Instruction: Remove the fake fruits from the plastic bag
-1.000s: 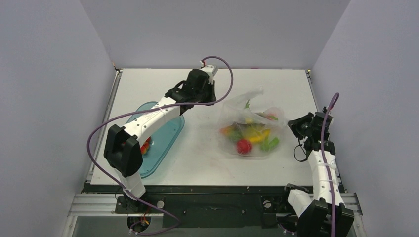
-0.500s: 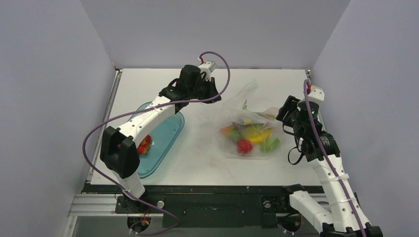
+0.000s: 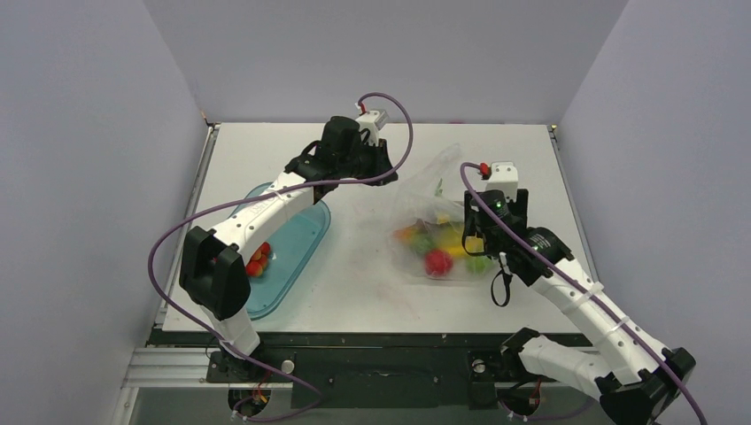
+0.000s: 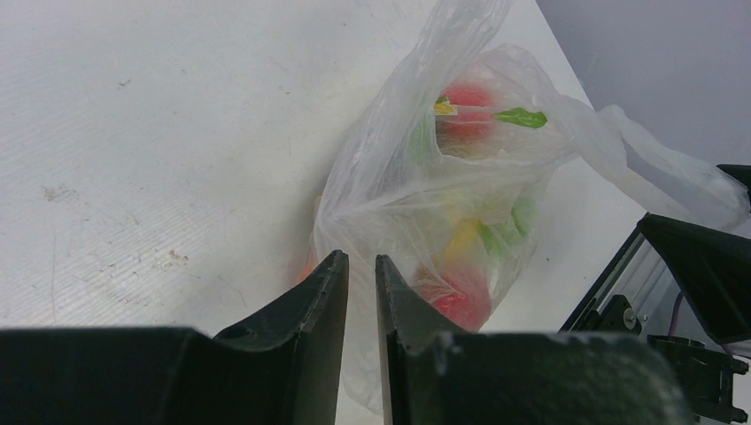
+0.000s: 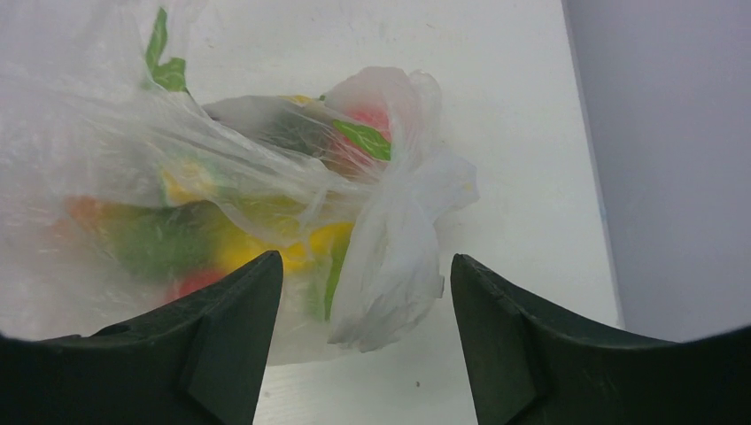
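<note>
**Some fruits inside the bag**

The right tool [image 5: 365,258] gapes wide over the bag's [image 3: 425,212] bunched handles, probably to catch them. Some fruits [image 3: 437,261] lie inside, toward the surface's [image 3: 372,301] right edge. Beyond, the left tool [image 4: 360,258] is narrowed, gripping nothing I can see.

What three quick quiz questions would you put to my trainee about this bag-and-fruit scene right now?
1. True or false: the plastic bag is empty.
2. Pick one. The bag lies: A) on the table, apart from the teal tray; B) inside the tray; C) hanging off the table edge.
3. Short answer: which gripper is wide open, facing the bag's bunched handle?

Key:
1. False. The fake fruits show through it.
2. A.
3. The right gripper.
</note>
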### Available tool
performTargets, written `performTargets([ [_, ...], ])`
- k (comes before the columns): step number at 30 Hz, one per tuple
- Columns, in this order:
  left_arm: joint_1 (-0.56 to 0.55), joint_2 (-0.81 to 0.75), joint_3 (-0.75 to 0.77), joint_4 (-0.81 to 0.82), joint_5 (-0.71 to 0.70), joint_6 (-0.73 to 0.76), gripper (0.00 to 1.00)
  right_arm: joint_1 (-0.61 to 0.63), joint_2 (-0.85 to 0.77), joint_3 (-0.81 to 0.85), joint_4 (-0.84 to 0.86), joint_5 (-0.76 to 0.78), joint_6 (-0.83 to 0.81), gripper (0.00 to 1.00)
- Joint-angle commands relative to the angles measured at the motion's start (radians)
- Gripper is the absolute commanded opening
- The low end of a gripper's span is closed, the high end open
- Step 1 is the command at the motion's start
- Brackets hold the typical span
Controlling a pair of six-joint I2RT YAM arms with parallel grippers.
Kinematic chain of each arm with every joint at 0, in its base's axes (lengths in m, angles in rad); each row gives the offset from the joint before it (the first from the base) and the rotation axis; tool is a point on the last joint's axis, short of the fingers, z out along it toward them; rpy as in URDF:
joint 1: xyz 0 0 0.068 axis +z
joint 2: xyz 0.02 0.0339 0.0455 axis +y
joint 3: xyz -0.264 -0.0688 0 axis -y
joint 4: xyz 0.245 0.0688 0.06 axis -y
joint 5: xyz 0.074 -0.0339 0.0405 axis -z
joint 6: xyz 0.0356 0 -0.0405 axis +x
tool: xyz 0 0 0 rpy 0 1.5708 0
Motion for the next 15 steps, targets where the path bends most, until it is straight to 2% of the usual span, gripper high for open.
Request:
performTargets([
  [1,0.003,-0.041,0.019,0.007,-0.019,0.043,0.17,0.04,0.044,0.028,-0.049,0.239,0.014,0.65],
  [2,0.002,-0.042,0.018,0.007,-0.018,0.047,0.18,0.041,0.053,0.026,-0.046,0.243,0.017,0.63],
  [4,0.002,-0.047,0.01,0.016,-0.004,0.058,0.21,0.043,0.062,0.017,-0.012,0.242,0.016,0.49],
  [5,0.0,-0.047,0.0,0.022,0.016,0.068,0.23,0.042,0.064,0.013,-0.004,0.239,0.016,0.32],
  [6,-0.002,-0.047,-0.005,0.037,0.024,0.071,0.26,0.043,0.066,0.011,0.017,0.233,0.016,0.23],
  [7,-0.006,-0.047,-0.019,0.044,0.037,0.081,0.28,0.045,0.066,0.007,0.029,0.216,0.014,0.09],
  [8,-0.009,-0.047,-0.025,0.059,0.04,0.086,0.32,0.051,0.059,0.003,0.057,0.203,0.006,0.03],
  [9,-0.017,-0.046,-0.037,0.066,0.046,0.094,0.35,0.055,0.053,-0.004,0.073,0.175,0.003,0.0],
  [12,-0.037,-0.046,-0.065,0.103,0.04,0.113,0.45,0.066,-0.001,-0.028,0.154,0.075,-0.003,0.0],
  [15,-0.082,-0.058,-0.087,0.108,-0.005,0.137,0.51,0.067,-0.064,-0.07,0.21,0.029,0.016,0.0],
])
